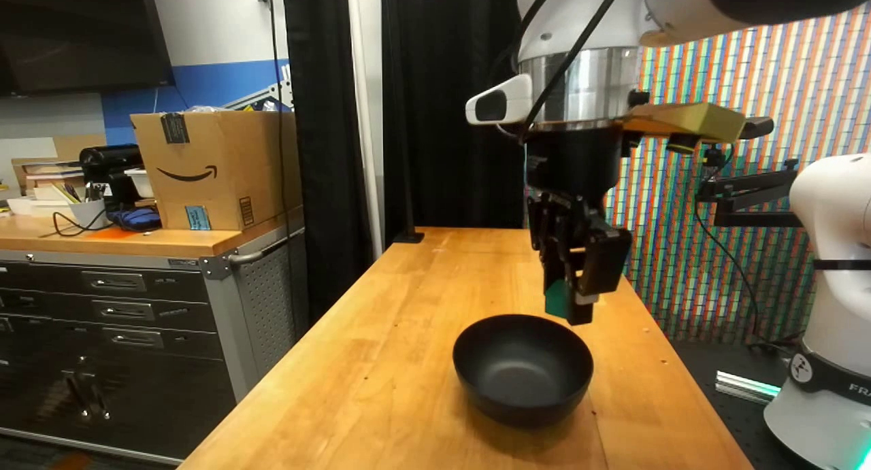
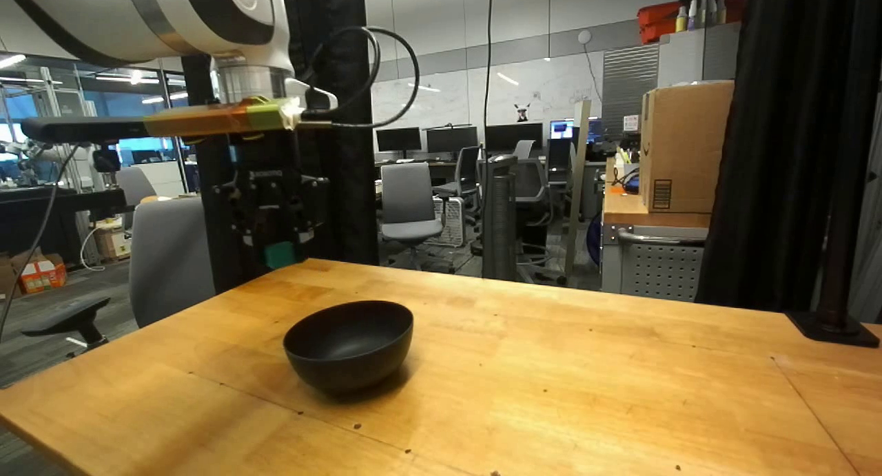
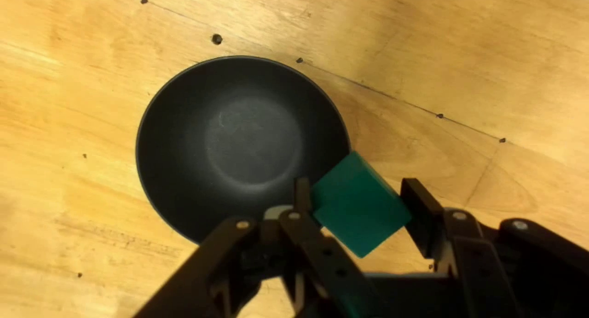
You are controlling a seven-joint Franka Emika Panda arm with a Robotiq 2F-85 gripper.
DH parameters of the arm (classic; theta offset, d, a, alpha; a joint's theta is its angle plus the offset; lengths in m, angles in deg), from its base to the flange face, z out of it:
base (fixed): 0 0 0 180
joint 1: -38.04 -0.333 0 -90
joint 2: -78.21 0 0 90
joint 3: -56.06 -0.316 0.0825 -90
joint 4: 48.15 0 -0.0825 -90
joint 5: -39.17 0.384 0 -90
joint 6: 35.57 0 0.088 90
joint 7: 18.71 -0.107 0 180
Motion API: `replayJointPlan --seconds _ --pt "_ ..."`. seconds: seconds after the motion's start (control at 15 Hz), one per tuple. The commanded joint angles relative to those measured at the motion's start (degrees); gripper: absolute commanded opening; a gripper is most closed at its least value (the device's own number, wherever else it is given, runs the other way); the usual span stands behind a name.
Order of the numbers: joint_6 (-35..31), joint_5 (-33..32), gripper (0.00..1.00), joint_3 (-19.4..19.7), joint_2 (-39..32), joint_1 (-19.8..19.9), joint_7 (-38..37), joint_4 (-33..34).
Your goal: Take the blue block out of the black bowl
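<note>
The teal-blue block (image 3: 361,205) is between the two finger pads of my gripper (image 3: 358,193), turned cornerwise, with its corners against the pads. My gripper is shut on it and holds it in the air. The block also shows under the gripper in both exterior views (image 1: 556,300) (image 2: 280,255). The black bowl (image 3: 252,138) stands upright on the table, and its inside shows bare in the wrist view. In both exterior views the bowl (image 1: 520,375) (image 2: 348,355) is below the block. In the wrist view the block overlaps the bowl's right lower rim, above and apart from it.
The bowl stands on a wooden table (image 1: 381,361). A black stand base (image 2: 834,328) is on the table near a dark curtain. A white robot arm (image 1: 827,334) stands beyond the table's edge. A grey chair (image 2: 169,255) and a drawer cabinet (image 1: 122,313) with a cardboard box (image 1: 218,171) are off the table.
</note>
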Motion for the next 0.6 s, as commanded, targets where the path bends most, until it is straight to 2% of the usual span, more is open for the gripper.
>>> replayJointPlan --seconds 0.0,0.33,0.53 --pt "3.2 -0.9 0.27 -1.3 2.5 -1.3 -2.3 1.8" --pt "2.9 -1.3 0.27 -3.8 -0.7 -3.0 -2.8 6.3" --pt "3.1 -1.7 0.27 -3.5 0.0 -2.4 -3.1 6.5"
